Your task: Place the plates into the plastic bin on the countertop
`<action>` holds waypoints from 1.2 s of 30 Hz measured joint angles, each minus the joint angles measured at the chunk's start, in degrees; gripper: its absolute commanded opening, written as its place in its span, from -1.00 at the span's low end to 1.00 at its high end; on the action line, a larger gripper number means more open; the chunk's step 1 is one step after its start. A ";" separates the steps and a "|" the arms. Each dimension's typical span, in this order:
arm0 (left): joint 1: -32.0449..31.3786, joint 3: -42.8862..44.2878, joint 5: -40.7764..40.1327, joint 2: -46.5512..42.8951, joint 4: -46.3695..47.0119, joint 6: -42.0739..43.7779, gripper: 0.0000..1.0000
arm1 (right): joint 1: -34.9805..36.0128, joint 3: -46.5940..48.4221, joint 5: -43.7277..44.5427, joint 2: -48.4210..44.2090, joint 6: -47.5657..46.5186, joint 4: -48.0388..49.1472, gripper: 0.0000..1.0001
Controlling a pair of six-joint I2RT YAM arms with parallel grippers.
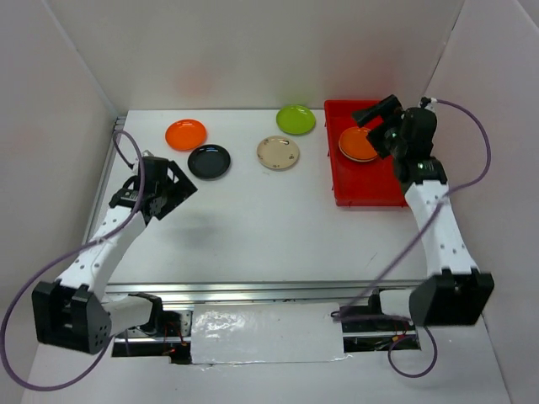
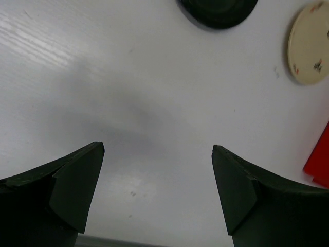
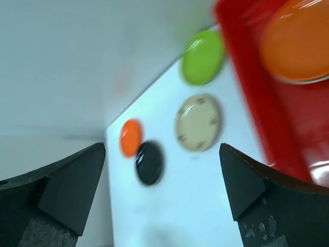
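Over the counter, top view: four plates sit loose near the far wall: orange plate, black plate, cream plate and green plate, the last just beside the bin. Bin lies far right, close to the side wall. Binned plate, also orange, rests at its far-left end, with the R gripper above it. L gripper hangs near the black plate. Mid-counter is bare down to the rail.

L wrist view: L gripper jaws wide, nothing between, white counter below. Black plate is cut by the top edge, cream plate and bin corner by the right.

R wrist view, blurred: R gripper jaws wide, empty. Binned plate sits inside the bin wall, the four loose plates beyond.
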 measured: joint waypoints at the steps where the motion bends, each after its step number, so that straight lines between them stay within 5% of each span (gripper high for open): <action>1: 1.18 -0.35 0.28 1.88 2.60 -1.68 0.99 | 2.23 -1.77 -0.20 -3.98 -0.33 0.35 1.00; 10: 7.26 -3.56 4.96 20.74 25.40 -8.57 0.98 | 13.11 -32.15 -10.14 -30.10 0.20 6.84 1.00; 16: 9.40 -0.98 8.48 36.02 38.38 -9.49 0.80 | 21.33 -39.04 -16.83 -38.07 1.49 9.20 1.00; 19: 10.14 4.46 9.81 41.07 41.42 -8.92 0.57 | 24.48 -39.04 -17.81 -42.21 1.36 9.94 1.00; 23: 10.47 11.47 10.29 48.06 42.51 -7.87 -0.18 | 27.02 -39.78 -17.46 -47.41 1.38 10.05 1.00; 27: 10.45 13.55 10.62 50.66 42.18 -8.09 -0.43 | 27.96 -40.09 -16.55 -51.67 1.60 8.74 1.00; 30: 10.45 12.92 10.62 50.66 42.60 -9.53 -1.00 | 28.44 -39.91 -15.65 -54.27 1.55 6.88 1.00; 36: 9.03 8.44 7.17 44.70 40.24 -10.62 -1.00 | 29.29 -37.90 -11.23 -54.90 -0.04 3.21 1.00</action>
